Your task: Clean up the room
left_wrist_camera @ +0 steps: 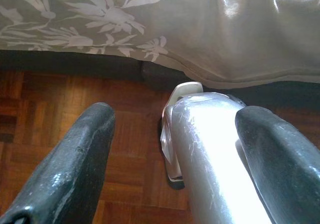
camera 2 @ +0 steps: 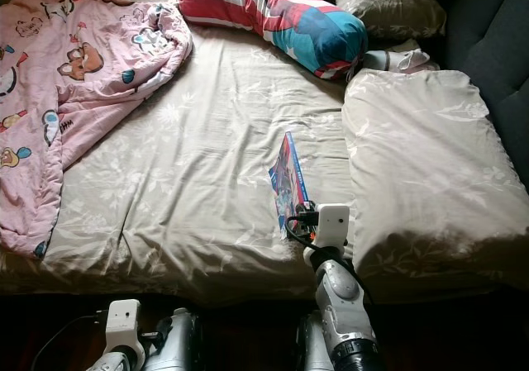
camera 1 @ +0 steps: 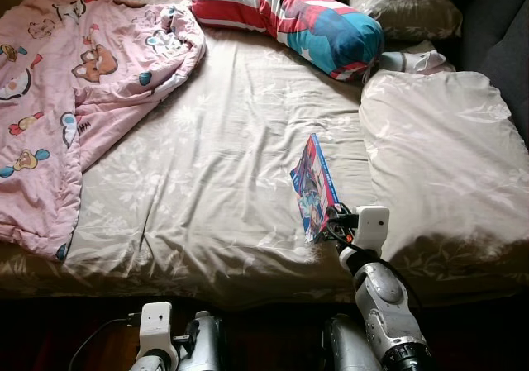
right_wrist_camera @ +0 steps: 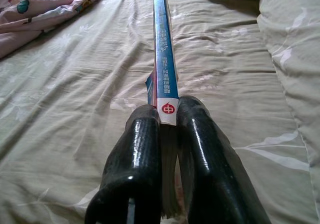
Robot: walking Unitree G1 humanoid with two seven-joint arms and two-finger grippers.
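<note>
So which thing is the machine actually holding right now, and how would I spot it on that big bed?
Start at the beige flowered bed sheet and look to its near edge, beside the large beige pillow. There the right end effector is shut on a thin book, held up on its edge. Its glossy blue spine and colourful cover set it apart from the soft bedding around it.

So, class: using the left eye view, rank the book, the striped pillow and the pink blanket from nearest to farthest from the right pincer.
1. Book: clamped on edge in the right pincer, over the bed's near edge.
2. Striped pillow: at the head of the bed, straight beyond the book.
3. Pink blanket: heaped across the bed on the robot's left; its bulk lies farthest.
</note>
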